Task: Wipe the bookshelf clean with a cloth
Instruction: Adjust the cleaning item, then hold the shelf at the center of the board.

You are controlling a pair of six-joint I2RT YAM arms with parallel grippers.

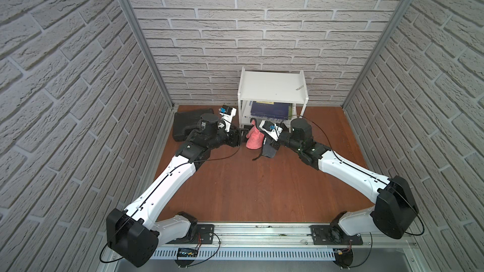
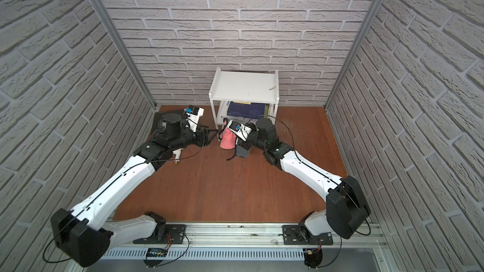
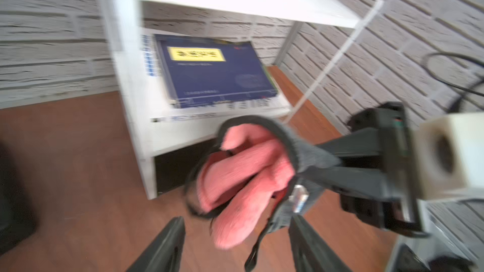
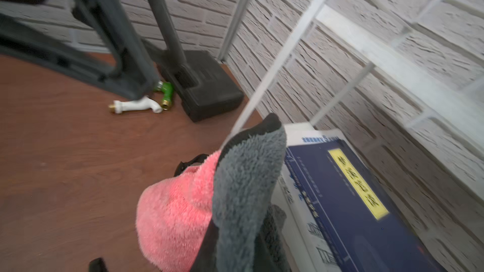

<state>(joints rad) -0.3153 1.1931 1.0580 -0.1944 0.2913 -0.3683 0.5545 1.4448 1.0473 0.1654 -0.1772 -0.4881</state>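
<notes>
The white bookshelf (image 1: 272,86) (image 2: 246,85) stands against the back wall. Its top board carries a small scrap (image 1: 299,88). A pink and grey cloth (image 1: 255,139) (image 2: 227,139) hangs in front of the shelf's lower tier, just above the floor. My right gripper (image 1: 264,144) (image 2: 237,145) is shut on the cloth (image 4: 178,213); its grey side drapes over and hides the jaws (image 4: 235,244). My left gripper (image 1: 242,137) (image 3: 237,221) is open. Its fingers are still short of the cloth's (image 3: 243,179) hanging end.
Blue and white books (image 1: 269,108) (image 4: 348,200) lie on the middle shelf. A black ribbed case (image 1: 188,124) (image 4: 207,85) sits at the back left. A white fitting (image 4: 136,105) and a green fitting (image 4: 166,92) lie beside it. Brick walls close in three sides.
</notes>
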